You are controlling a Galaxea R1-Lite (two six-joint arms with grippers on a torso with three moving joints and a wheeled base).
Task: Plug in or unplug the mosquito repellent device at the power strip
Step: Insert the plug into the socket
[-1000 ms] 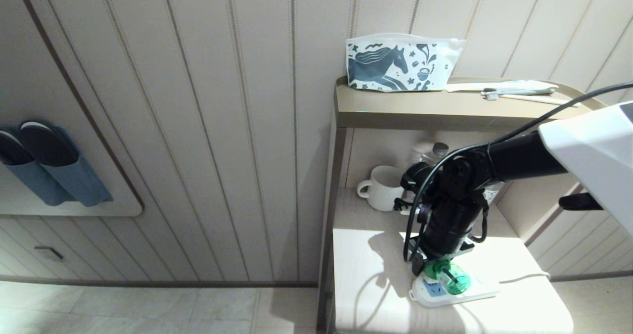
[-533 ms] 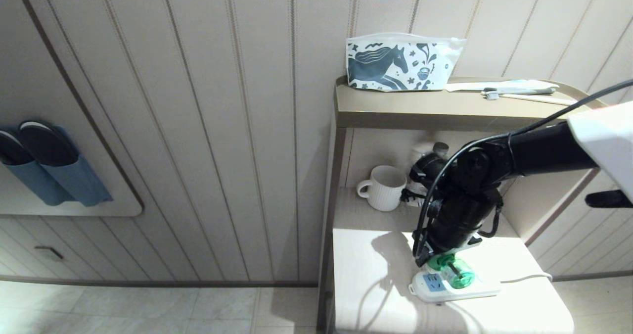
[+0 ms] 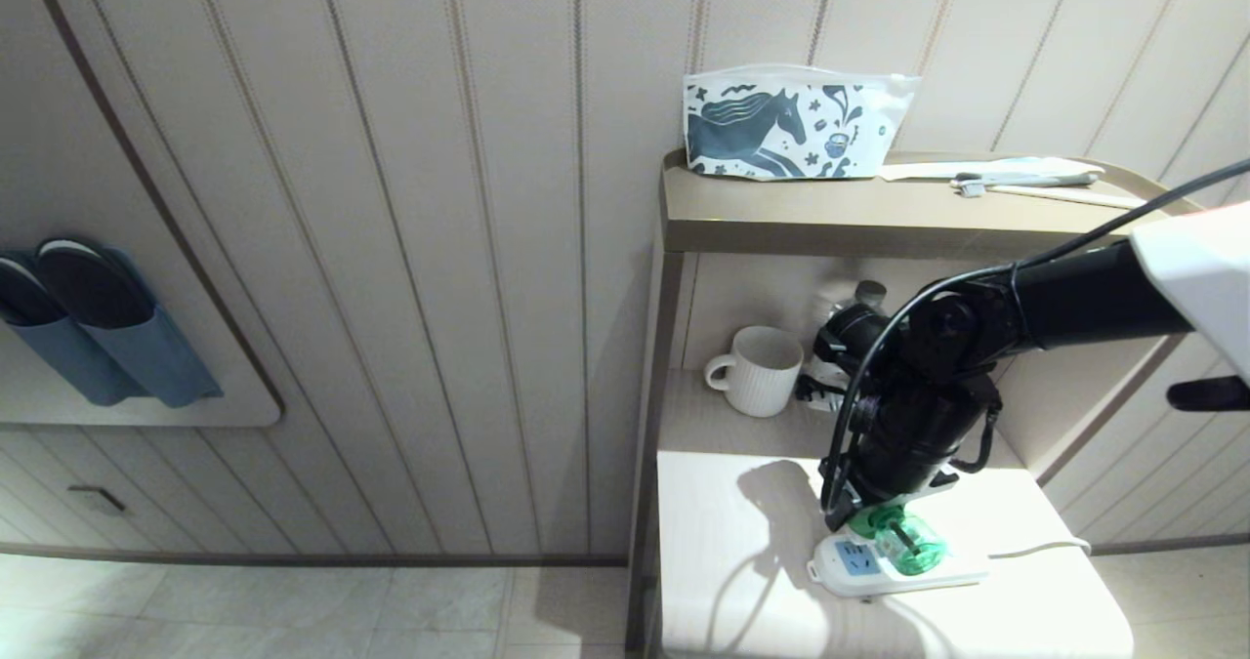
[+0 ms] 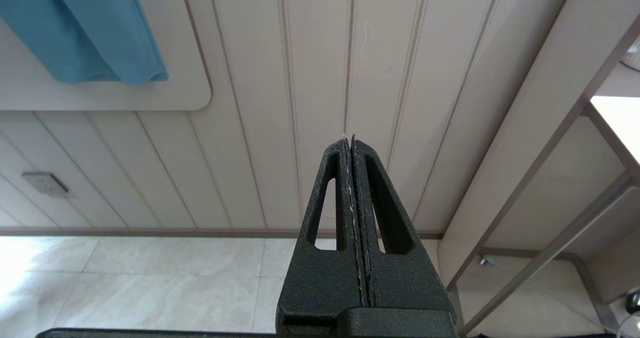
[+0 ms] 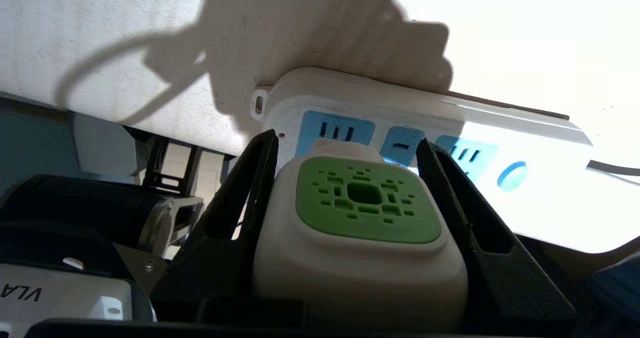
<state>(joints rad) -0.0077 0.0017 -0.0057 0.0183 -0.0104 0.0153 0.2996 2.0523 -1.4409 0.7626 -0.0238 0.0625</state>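
One small mosquito repellent device (image 5: 361, 238) sits clamped between the two black fingers (image 5: 250, 188) of the right end effector (image 3: 884, 522), which is partly closed around its white head, a finger pressed against each side. In the right wrist view the device fills the lower centre of the frame, its green vented top facing the camera. In the head view its translucent green bottle (image 3: 910, 548) shows at the lower right of the frame, directly over the power strip (image 3: 962, 571). Whether the plug is seated in a socket cannot be told.

That strip lies flat on the pale surface (image 3: 723, 581), its light-blue sockets face up, a round blue button (image 5: 509, 176) near one end and a white cord (image 3: 1040, 547) running off toward the right edge of the frame.

Behind the arm, at centre right of the head view, a white ribbed mug (image 3: 757, 370) stands beside a clear bottle (image 3: 864, 298). On the shelf (image 3: 840, 220) above rests a pouch printed with a horse (image 3: 791, 124).

At the lower centre of the left wrist view, the left end effector (image 4: 352, 142) has its fingers pressed together on nothing, facing the panelled wall (image 4: 390, 77).
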